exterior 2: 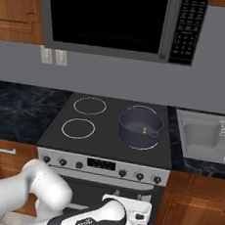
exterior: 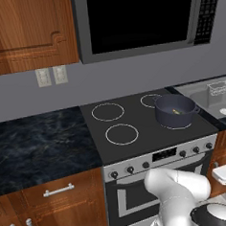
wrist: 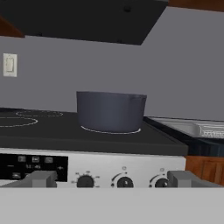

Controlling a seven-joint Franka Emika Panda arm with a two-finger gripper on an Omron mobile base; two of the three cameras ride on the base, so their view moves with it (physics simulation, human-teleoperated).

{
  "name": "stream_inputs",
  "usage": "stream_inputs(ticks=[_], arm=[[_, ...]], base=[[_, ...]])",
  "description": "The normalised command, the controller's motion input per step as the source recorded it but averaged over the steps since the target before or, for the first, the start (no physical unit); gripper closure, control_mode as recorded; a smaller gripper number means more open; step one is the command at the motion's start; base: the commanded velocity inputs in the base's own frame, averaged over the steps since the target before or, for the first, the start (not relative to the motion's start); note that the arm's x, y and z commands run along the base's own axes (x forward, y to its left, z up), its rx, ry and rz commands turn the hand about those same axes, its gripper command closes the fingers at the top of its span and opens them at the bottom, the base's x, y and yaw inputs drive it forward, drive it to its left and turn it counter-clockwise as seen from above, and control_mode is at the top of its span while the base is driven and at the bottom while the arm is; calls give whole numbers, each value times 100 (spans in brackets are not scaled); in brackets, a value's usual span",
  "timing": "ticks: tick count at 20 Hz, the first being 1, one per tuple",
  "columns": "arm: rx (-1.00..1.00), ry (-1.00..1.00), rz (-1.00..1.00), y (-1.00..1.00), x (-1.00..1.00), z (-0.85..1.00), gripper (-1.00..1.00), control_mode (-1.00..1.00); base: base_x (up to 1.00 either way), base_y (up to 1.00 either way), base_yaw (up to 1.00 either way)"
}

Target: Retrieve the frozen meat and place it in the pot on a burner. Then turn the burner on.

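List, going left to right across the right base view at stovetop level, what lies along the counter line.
Dark marbled stone countertop → two thin white burner rings on black glass → round dark blue-grey pot holding a small yellowish scrap of meat → grey steel sink basin.

A home kitchen, rendered. A black glass cooktop [exterior: 145,127] with white ring burners sits over a steel oven front with a row of knobs [exterior 2: 123,173]. A microwave [exterior 2: 119,19] hangs above it, wooden cabinets [exterior: 27,33] flank it, dark marble counters [exterior: 38,145] run left, and a sink [exterior 2: 205,136] lies right.
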Motion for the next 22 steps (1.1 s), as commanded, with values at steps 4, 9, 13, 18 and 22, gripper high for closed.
stream_inputs(ticks=[4, 9, 13, 18, 22], arm=[[0, 1, 0, 0, 5, -8, -100, -100], [0, 3, 0, 0, 7, -8, -100, -100], [0, 2, 0, 0, 5, -7, -100, -100], [0, 1, 0, 0, 2, -7, -100, -100], [0, -1, 0, 0, 5, -4, -100, -100]], base=[[0, 0, 0], [0, 0, 0], [0, 0, 0], [0, 0, 0], [0, 0, 0]])
